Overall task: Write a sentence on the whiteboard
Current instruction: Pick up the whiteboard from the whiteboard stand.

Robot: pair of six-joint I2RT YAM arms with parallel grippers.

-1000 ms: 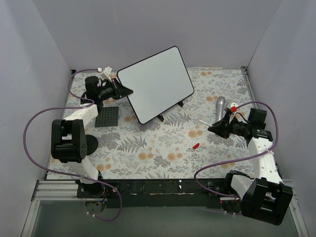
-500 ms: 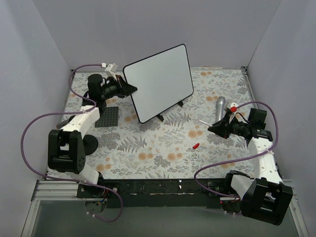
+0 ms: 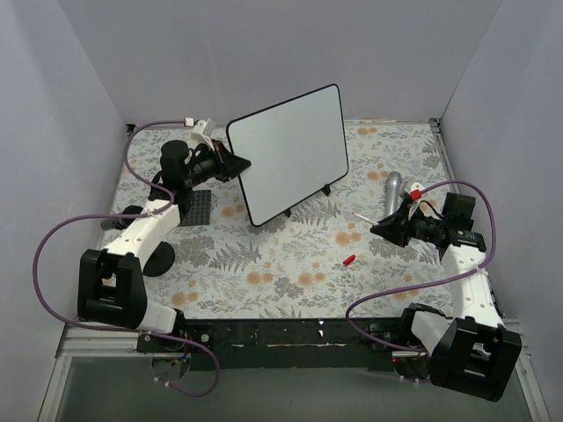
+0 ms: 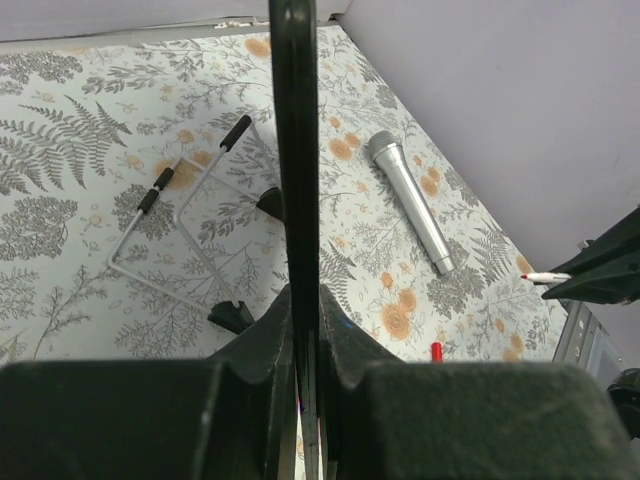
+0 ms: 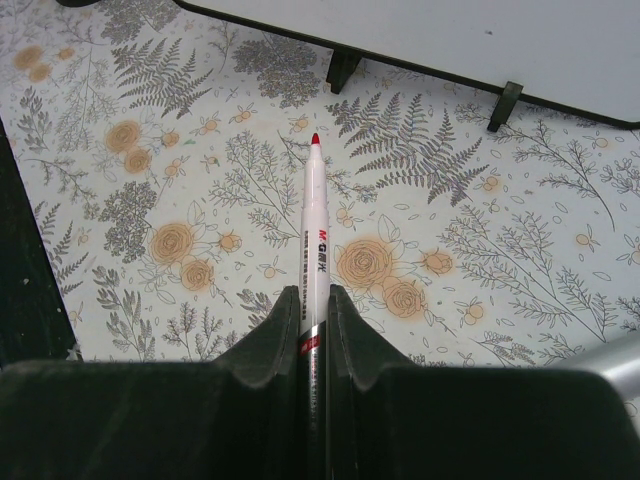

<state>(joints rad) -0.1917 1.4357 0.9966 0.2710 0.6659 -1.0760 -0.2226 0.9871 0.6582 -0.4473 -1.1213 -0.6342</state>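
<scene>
Now your left hand [image 3: 237,163] clamps the left edge of the whiteboard [image 3: 295,145], upright at the far middle; your right hand [image 3: 384,227], nearer you, pinches a red marker [image 5: 316,230], tip aimed boardward, well apart.

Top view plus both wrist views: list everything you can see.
whiteboard: one, white with black rim, standing at centre rear, no writing visible
marker: one, white with red tip, uncapped, in the right gripper
cap: one, red, lying on the tablecloth near centre
microphone: one, silver, lying right of the whiteboard
studded plate: one, black, flat, left of the whiteboard
tablecloth: one, floral grey and orange, under everything
left gripper: one, black, shut on the whiteboard's left edge
right gripper: one, black, shut on the marker
</scene>
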